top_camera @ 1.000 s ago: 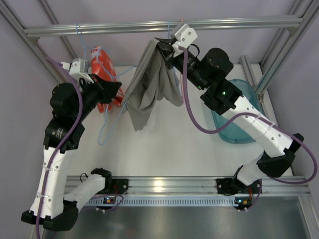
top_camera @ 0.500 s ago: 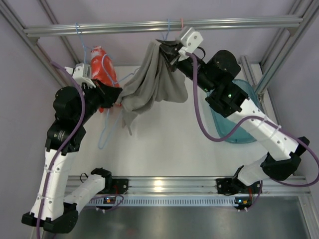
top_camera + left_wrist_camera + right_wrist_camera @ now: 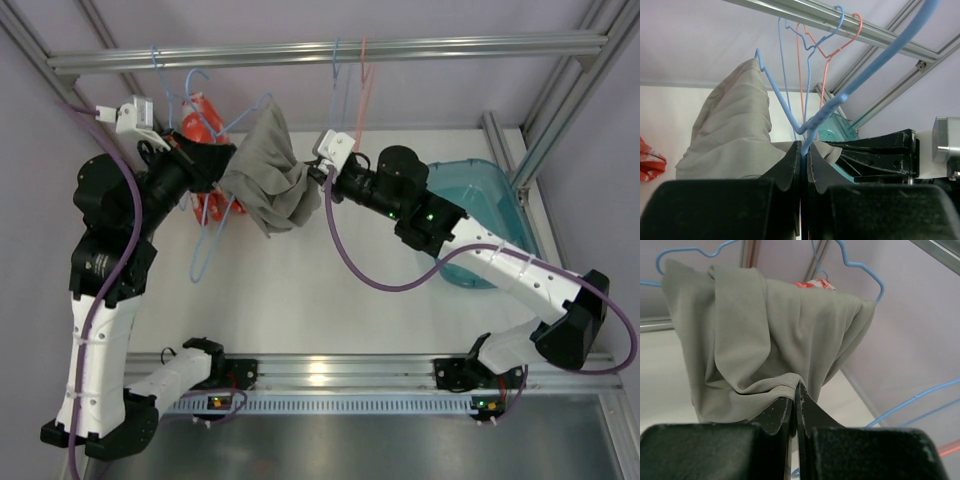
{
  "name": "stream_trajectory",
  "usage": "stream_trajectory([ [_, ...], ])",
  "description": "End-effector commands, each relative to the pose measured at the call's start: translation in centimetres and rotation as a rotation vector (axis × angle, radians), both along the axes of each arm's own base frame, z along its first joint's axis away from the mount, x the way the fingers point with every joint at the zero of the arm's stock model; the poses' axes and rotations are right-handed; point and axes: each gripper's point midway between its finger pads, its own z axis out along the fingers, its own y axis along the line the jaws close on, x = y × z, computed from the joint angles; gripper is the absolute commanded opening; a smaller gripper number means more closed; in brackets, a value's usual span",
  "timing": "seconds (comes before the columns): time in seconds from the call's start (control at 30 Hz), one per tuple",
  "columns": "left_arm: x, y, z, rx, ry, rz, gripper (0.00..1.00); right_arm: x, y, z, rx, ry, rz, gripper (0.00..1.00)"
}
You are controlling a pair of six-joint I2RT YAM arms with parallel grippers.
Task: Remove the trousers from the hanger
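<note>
1. Trousers (image 3: pixel 262 185): grey, finely ribbed cloth, bunched in soft folds over one arm of the hanger (image 3: pixel 781 95), at the far left-centre between the two grippers.
2. Hanger: thin blue wire with a twisted neck. The left gripper (image 3: pixel 803 150) is clamped on that neck.
3. The right gripper (image 3: pixel 794 399) has its black fingers closed tight, pinching a folded hem of the trousers.
4. A smooth teal bin (image 3: pixel 500 190) sits on the right, and a crinkled red bundle (image 3: pixel 205 115) hangs at the far left.
</note>
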Motion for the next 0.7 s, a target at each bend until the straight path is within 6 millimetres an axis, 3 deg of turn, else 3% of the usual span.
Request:
stream_trajectory([
  [0.0, -0.4, -0.2, 3.7, -0.054, -0.105, -0.018, 0.00, -2.8, 0.7, 3.7, 0.098, -0.028, 0.108, 0.00],
  [0.13, 0.0, -0.5, 3.3, -0.060, -0.086, -0.027, 0.00, -4.0, 2.7, 2.6, 0.101, 0.045, 0.192, 0.03],
  [0.27, 0.2, -0.7, 3.5, -0.070, -0.080, -0.039, 0.00, -5.2, 4.3, 2.7, 0.115, 0.081, 0.264, 0.10],
  [0.33, 0.5, -0.9, 3.5, -0.073, -0.074, -0.042, 0.00, -4.9, 4.8, 2.9, 0.119, 0.078, 0.260, 0.00],
  [0.4, 0.5, -0.8, 3.6, -0.071, -0.074, -0.042, 0.00, -4.7, 5.0, 3.1, 0.120, 0.067, 0.249, 0.00],
  [0.5, 0.9, -0.8, 2.5, -0.048, -0.062, -0.032, 0.00, -4.0, 3.8, 6.1, 0.171, 0.004, 0.183, 0.00],
  [0.6, 1.1, -0.3, 1.2, -0.014, -0.055, -0.004, 0.00, -4.0, 1.6, 11.6, 0.267, -0.084, 0.121, 0.00],
  [0.63, 1.5, -0.2, -0.1, -0.003, -0.031, 0.007, 0.00, -4.2, 0.4, 14.6, 0.317, -0.121, 0.097, 0.00],
  [0.67, 1.4, 0.0, -0.7, 0.009, -0.029, 0.015, 0.00, -4.4, -0.1, 15.9, 0.337, -0.138, 0.088, 0.00],
])
